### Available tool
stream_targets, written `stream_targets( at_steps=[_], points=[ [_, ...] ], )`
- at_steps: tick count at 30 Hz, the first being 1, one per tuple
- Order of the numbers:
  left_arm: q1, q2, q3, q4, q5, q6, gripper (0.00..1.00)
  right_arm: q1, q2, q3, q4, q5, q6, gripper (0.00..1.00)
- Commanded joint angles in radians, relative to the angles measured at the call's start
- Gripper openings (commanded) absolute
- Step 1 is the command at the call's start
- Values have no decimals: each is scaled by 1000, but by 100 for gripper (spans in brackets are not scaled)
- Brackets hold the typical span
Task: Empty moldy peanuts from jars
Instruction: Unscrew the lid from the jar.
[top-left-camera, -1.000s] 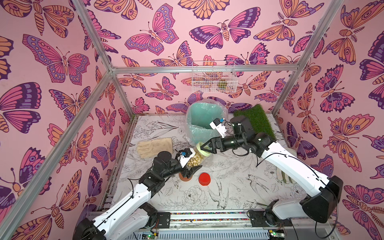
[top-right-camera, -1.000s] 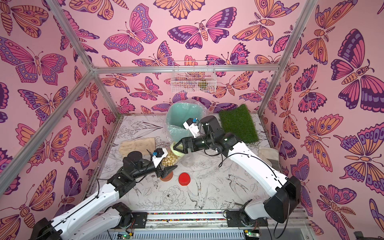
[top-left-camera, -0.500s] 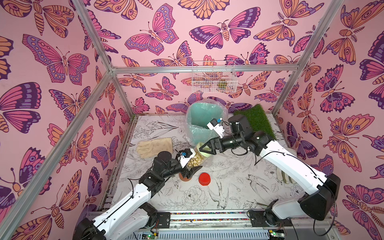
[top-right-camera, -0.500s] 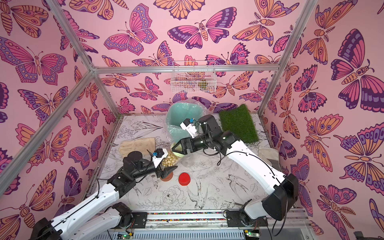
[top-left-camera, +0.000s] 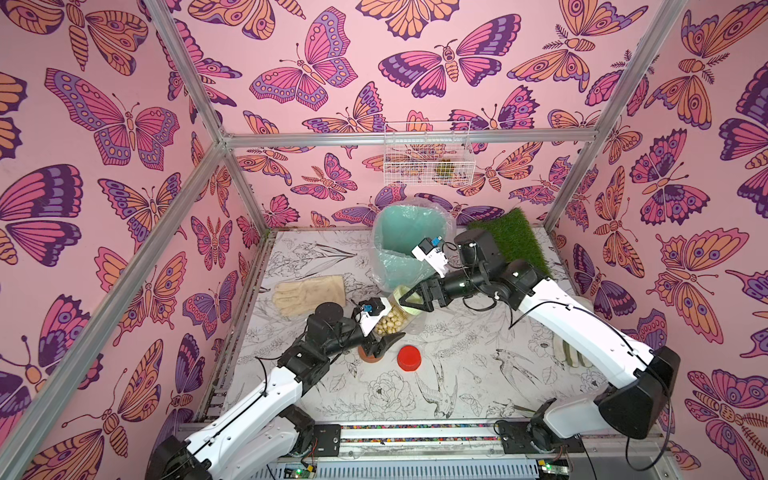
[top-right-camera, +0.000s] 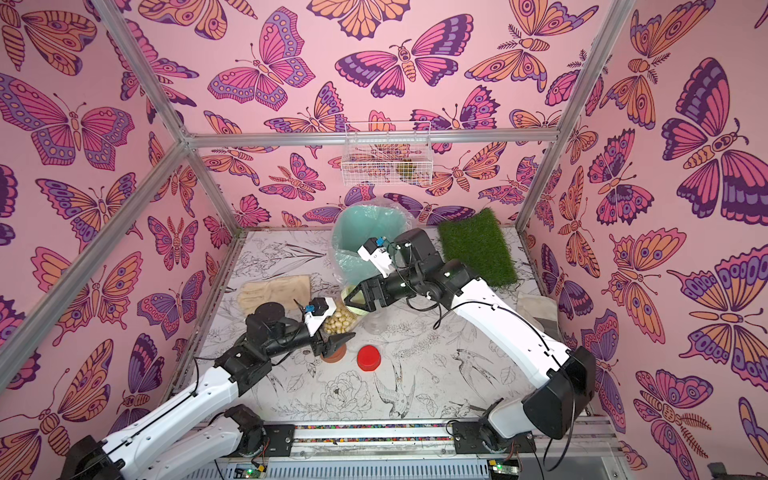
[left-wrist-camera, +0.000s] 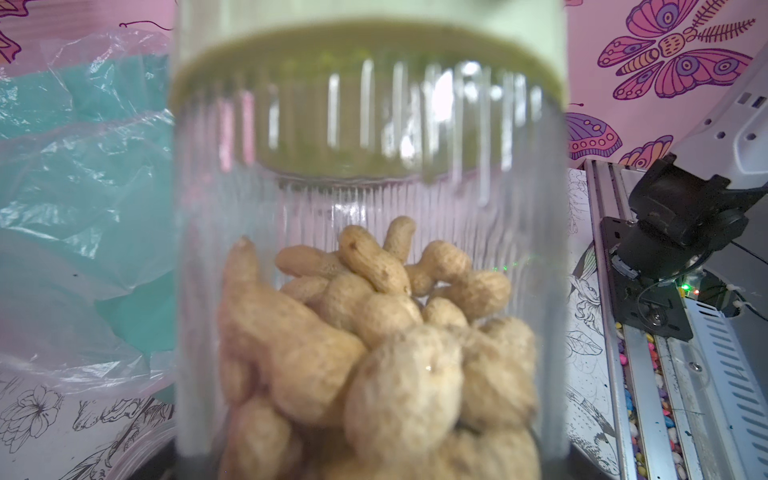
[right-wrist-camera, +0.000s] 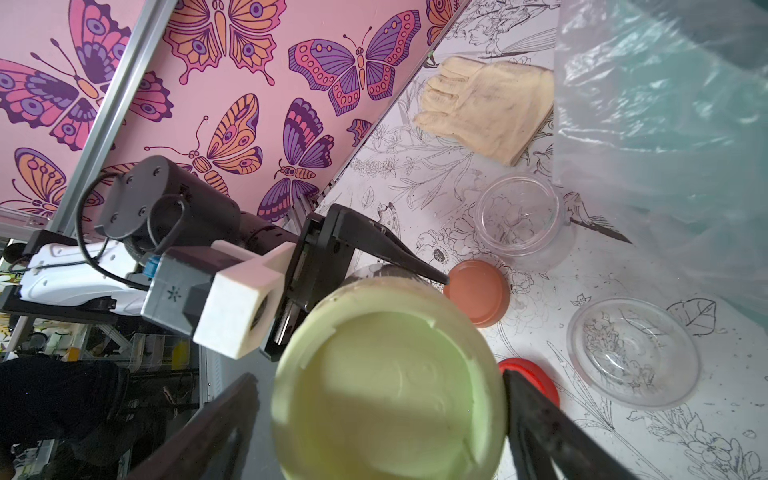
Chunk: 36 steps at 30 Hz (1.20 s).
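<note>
so the right tool has crept a bit further over the pale green lid than it was a second ago, and its jaws have come in slightly. they straddle the lid now. one finger looks to be touching the rim and the other sits just beside it with a sliver of gap, so i'd call it open, not gripping yet. the left tool hasn't budged. it's clamped on the body of the peanut jar, holding it tilted above the middle of the tabletop, lid end pointing up toward the bin at the far side.

my read: this is the last full jar and the unscrewing is about to start. the lid's on and nothing from it is poured yet. two empty jars stand open near the foot of the bin with only crumbs inside. the brown lid and red lid lie flat on the near side.

materials: the jar is clear and ribbed, plastic or glass, can't tell which, and probably slippy. its lid is matte and round with a shallow raised edge. the peanuts are in-shell, bumpy and tan, filling roughly half of it. the bin liner is thin crinkly film. a floppy beige glove lies off to the left.
</note>
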Motion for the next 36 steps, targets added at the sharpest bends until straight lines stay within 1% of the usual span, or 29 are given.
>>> stream_targets(
  at_steps=[1, 11, 17, 21, 23, 26, 30, 31, 33, 36],
  points=[
    [5, -22, 36, 87, 26, -6, 0, 11, 6, 27, -26, 7, -34, 91],
    [7, -16, 37, 86, 32, -9, 0, 13, 12, 31, -37, 11, -48, 98],
    [5, -16, 35, 87, 28, -9, 0, 21, 47, 76, -92, 28, -67, 94],
    [5, -19, 34, 87, 26, -9, 0, 21, 41, 75, -87, 28, -71, 91],
    [6, -19, 34, 86, 25, -10, 0, 21, 35, 69, -78, 28, -74, 88],
    [6, -18, 34, 86, 30, -12, 0, 21, 31, 58, -74, 28, -94, 81],
    [5, -17, 34, 86, 38, -16, 0, 13, 19, 34, -57, -20, -186, 74],
    [5, -19, 34, 85, 41, -18, 0, 8, 16, 26, -47, -48, -225, 72],
    [5, -21, 35, 83, 45, -18, 0, 3, 9, 15, -37, -74, -298, 71],
    [5, -22, 39, 73, 57, -20, 0, -12, 0, 0, -41, -121, -444, 67]
  ],
)
